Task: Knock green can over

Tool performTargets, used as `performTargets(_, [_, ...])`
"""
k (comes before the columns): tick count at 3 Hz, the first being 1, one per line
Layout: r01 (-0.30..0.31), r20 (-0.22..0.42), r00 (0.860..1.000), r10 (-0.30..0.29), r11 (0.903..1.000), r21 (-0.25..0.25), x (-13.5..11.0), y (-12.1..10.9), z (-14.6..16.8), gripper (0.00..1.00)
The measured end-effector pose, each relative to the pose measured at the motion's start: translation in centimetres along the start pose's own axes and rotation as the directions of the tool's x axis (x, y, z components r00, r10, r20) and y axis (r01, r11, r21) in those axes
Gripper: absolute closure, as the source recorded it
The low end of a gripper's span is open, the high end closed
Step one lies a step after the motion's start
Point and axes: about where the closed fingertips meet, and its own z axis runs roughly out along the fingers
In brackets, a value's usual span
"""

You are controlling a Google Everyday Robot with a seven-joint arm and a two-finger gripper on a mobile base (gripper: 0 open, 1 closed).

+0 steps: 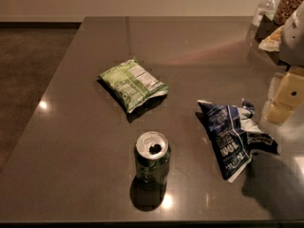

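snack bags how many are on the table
2: a light-green bag behind the green can, a crumpled blue bag right of it; clutter at far right may hide more. The gripper is at the right edge.

My one camera looks down from above the table's (71,141) near edge, facing its far side, close in; gripper (284,99) at view's right edge.

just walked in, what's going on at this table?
A robot arm is set to knock over the green can, and nothing has touched it yet. The can stands upright near the front of the table. The gripper hangs at the right edge, past the crumpled blue bag and well apart from the can. A green chip bag lies flat behind the can.
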Motion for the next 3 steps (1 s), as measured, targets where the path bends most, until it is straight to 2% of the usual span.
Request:
performTargets(1, [0.000, 0.000, 1.000, 0.000, 1.0000, 0.000, 0.0, 0.0, 0.0, 0.00])
performTargets(2, [0.009, 0.038, 0.999, -0.009, 0.9999, -0.006, -0.8, 0.4, 0.1, 0.00])
performTargets(3, [0.038, 0.138, 0.990, -0.030, 0.9980, -0.052, -2.9, 2.0, 1.1, 0.00])
